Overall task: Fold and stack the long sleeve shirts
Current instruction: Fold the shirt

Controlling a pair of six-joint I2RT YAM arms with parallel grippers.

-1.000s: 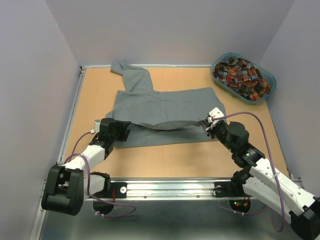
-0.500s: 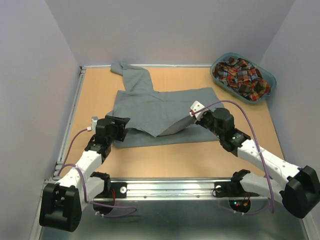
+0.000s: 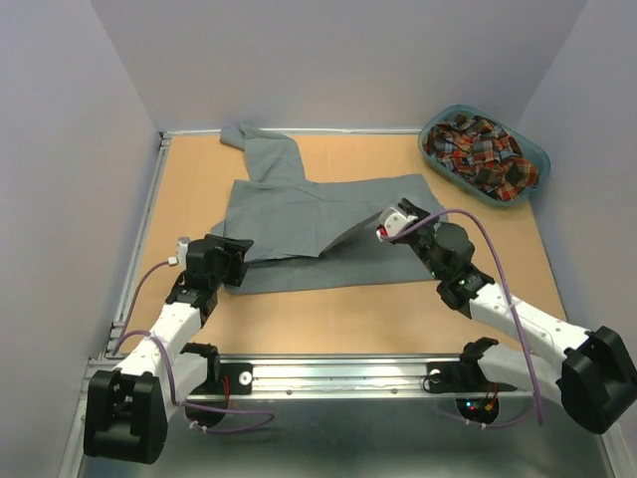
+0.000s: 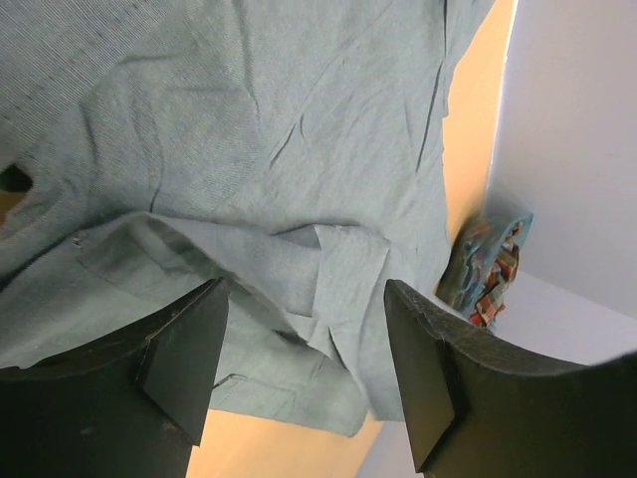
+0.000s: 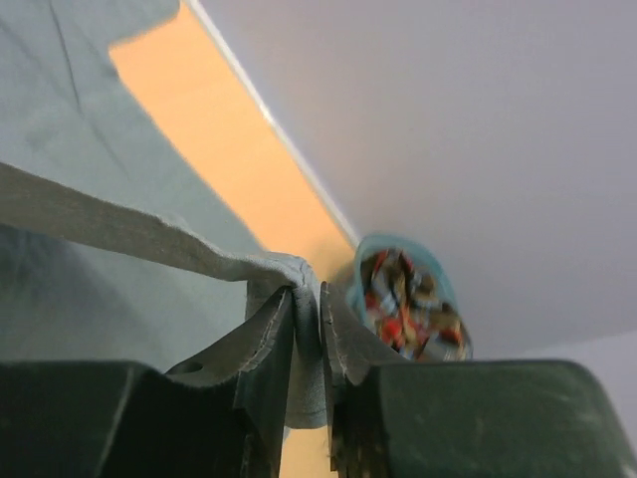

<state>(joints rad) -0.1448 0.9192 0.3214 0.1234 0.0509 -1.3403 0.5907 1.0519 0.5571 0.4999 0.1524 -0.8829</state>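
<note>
The grey shirt [image 3: 299, 214] lies spread on the table, one sleeve [image 3: 264, 149] reaching to the far edge. My right gripper [image 3: 384, 228] is shut on its near right edge and holds that fold lifted over the body. In the right wrist view the grey cloth [image 5: 149, 234] sits pinched between the gripper's [image 5: 307, 296] fingers. My left gripper [image 3: 237, 253] hangs open at the shirt's near left corner. In the left wrist view the gripper [image 4: 304, 299] has nothing between its fingers, and the folded hem [image 4: 299, 378] lies below. The plaid shirt [image 3: 480, 149] is bunched in the basket.
The teal oval basket [image 3: 540, 159] stands at the far right corner, also seen as a basket [image 5: 438, 284] in the right wrist view. A raised metal rail [image 3: 149, 219] borders the table on the left and far sides. Bare wood [image 3: 338, 309] shows between the shirt and the arm bases.
My right gripper has carried the shirt's right edge away from me over the body. My left gripper has opened wider and shifted slightly left; the cloth there now lies flat.
</note>
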